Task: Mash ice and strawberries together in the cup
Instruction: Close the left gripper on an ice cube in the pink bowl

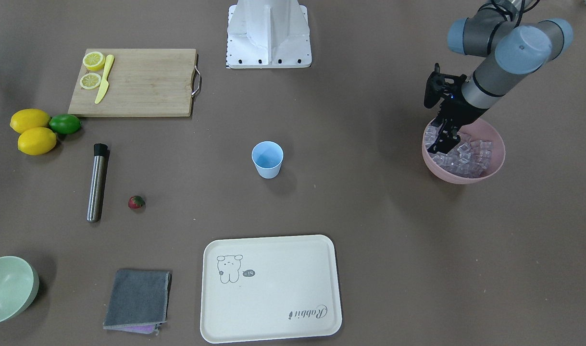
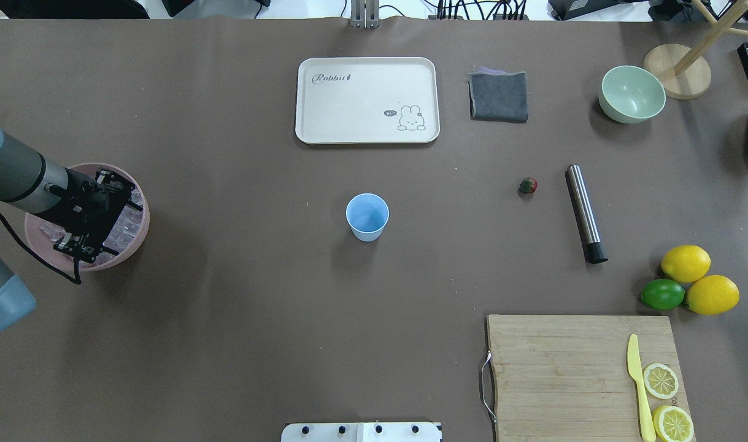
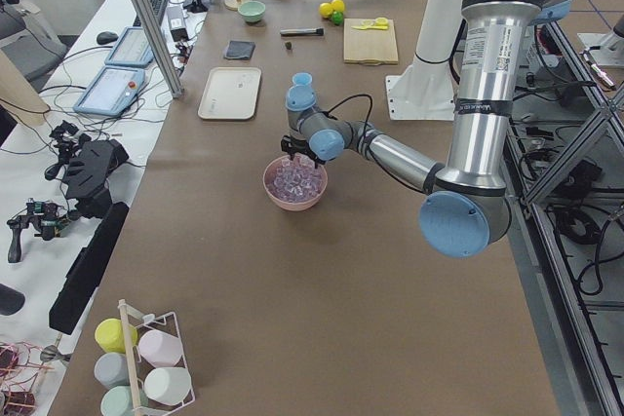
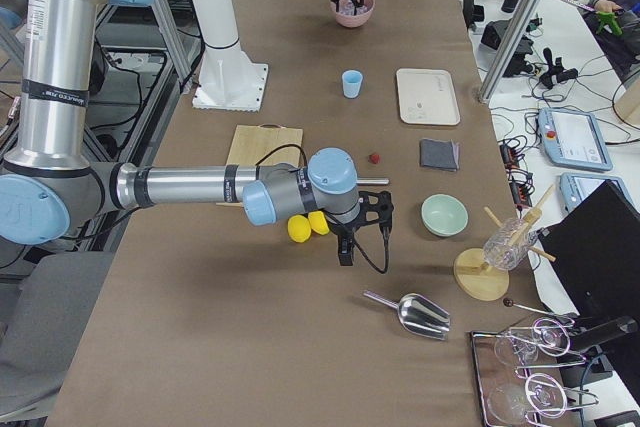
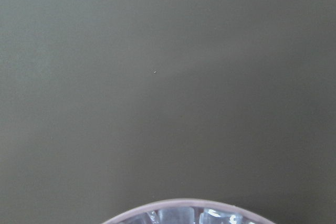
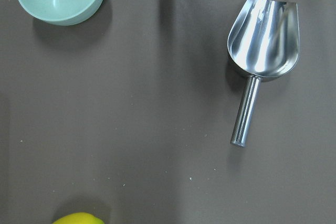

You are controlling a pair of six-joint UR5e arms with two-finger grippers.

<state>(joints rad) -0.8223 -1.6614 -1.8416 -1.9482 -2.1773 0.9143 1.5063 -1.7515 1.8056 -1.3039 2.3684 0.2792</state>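
Observation:
The light blue cup stands upright and empty mid-table, also in the overhead view. The small red strawberry lies on the table beside a steel muddler. Clear ice cubes fill the pink bowl. My left gripper points down into that bowl, its fingers wide apart among the cubes. The left wrist view shows only the bowl's rim and a few cubes. My right gripper hangs over the table's far right end; it is open.
A cream tray and a folded grey cloth lie on the operators' side. A pale green bowl, two lemons and a lime, and a cutting board with knife and lemon halves sit nearby. A steel scoop lies beneath the right wrist.

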